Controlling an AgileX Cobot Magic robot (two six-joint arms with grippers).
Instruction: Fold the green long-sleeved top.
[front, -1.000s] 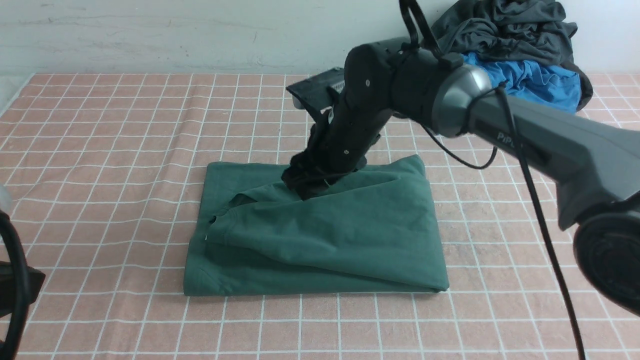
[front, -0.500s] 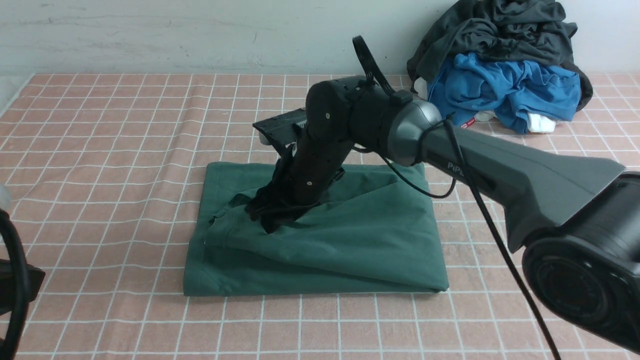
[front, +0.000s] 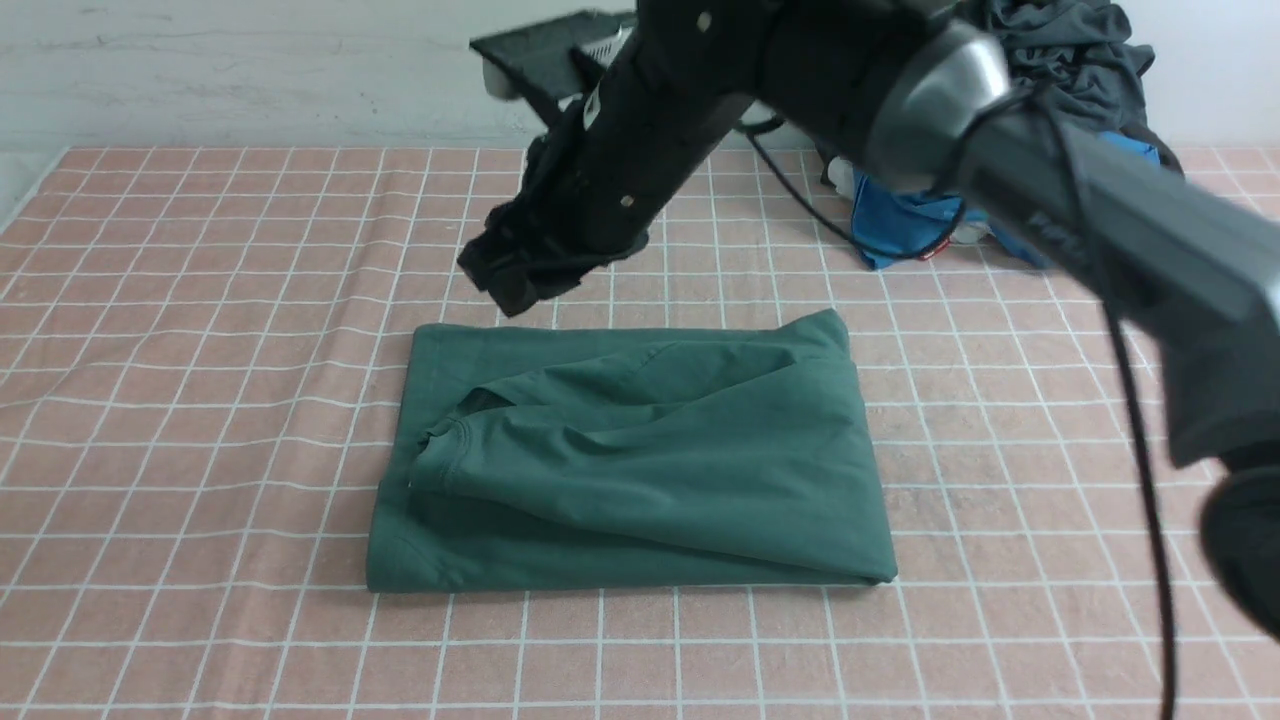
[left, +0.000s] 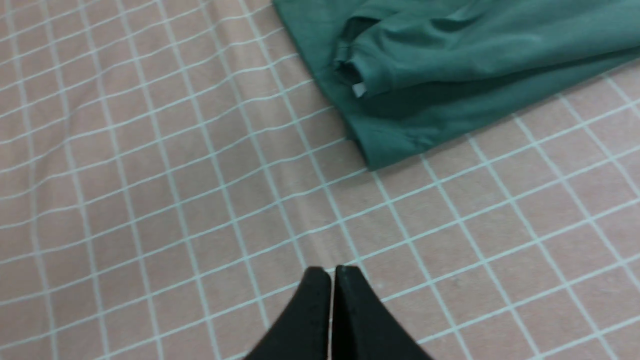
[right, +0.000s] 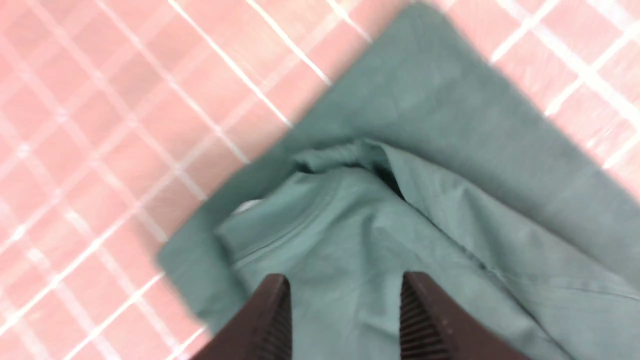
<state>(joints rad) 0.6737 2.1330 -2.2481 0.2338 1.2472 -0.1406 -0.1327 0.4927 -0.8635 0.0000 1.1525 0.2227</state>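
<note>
Nearest, the left gripper (left: 332, 280) hangs over the pink checked tabletop (front: 200, 400), its fingers (left: 314, 300) pressed together on nothing. Beyond it, the green top (front: 640, 460) lies folded into a rough rectangle at the middle of the tabletop, collar toward the robot's left. Above its far edge the right gripper (front: 515, 275) hovers clear, fingers (right: 272, 310) spread apart and empty. Farthest back, a heap of dark and blue clothes (front: 1090, 70) sits against the wall.
</note>
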